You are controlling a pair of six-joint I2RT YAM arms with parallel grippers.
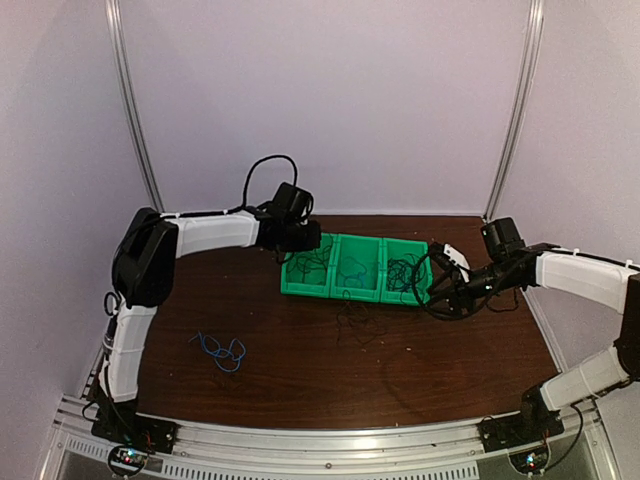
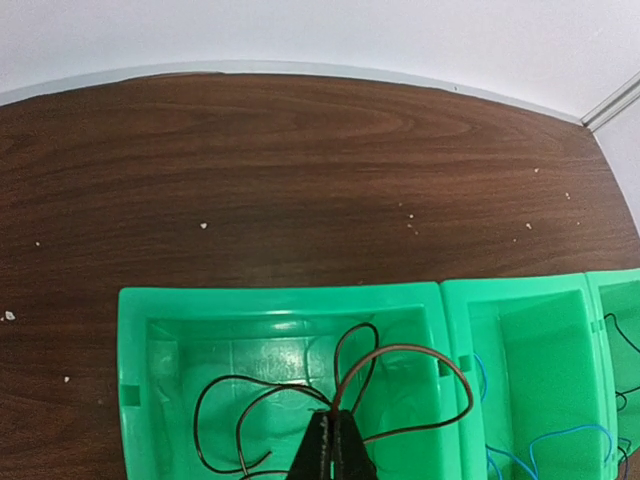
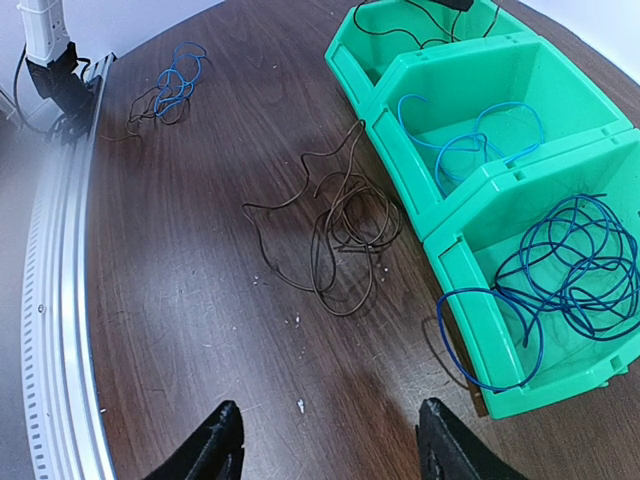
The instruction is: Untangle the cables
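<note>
Across the middle of the top view, the dark wooden surface [image 1: 300,380] is carrying a row of three joined green bins [image 1: 355,293], sitting just above centre. At the left end of that row the left claw [image 2: 333,447] is hanging over the leftmost bin, its jaws pressing together on a dark cable [image 2: 405,348] whose loops are fanning out from the tips across the bin floor. At the right end the right claw [image 3: 330,445] is hovering just beside the rightmost bin, jaws spread wide and gripping nothing. In the right wrist view a navy cable [image 3: 575,265] is coiling in that bin, one loop spilling over its near wall, and a light blue cable [image 3: 470,140] is lying in the middle bin. A brown tangle [image 3: 340,225] is sprawling on the surface just in front of the bins, and a small blue-and-dark bunch [image 1: 220,350] is lying well apart, at the lower left of the top view.
</note>
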